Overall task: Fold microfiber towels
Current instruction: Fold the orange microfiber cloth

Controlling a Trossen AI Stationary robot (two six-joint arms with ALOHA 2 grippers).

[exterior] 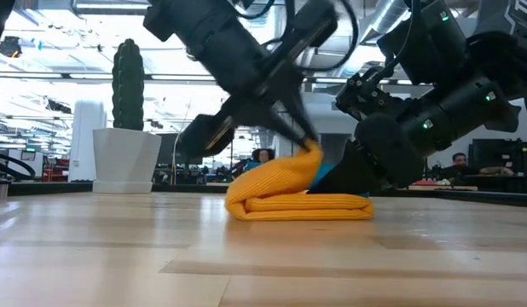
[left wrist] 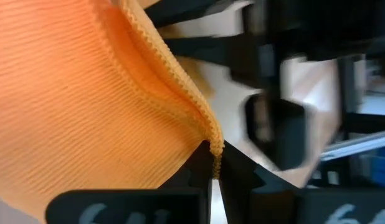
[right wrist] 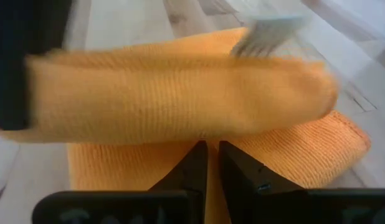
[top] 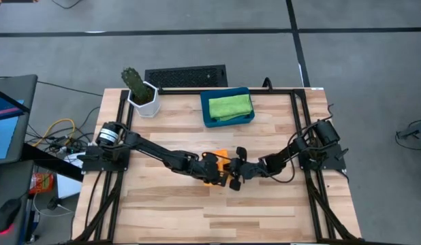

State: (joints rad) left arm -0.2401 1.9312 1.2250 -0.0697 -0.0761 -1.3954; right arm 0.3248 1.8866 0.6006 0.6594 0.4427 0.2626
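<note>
I see the orange towel [top: 215, 167] folded at the table [top: 265, 211] centre. My left gripper [left wrist: 212, 163] is pinched shut on its raised hemmed edge. My right gripper [right wrist: 212, 155] is clamped on the towel's other side. A green towel [top: 229, 106] lies in the blue tray [top: 209, 121] beside the potted cactus [top: 137, 87].
</note>
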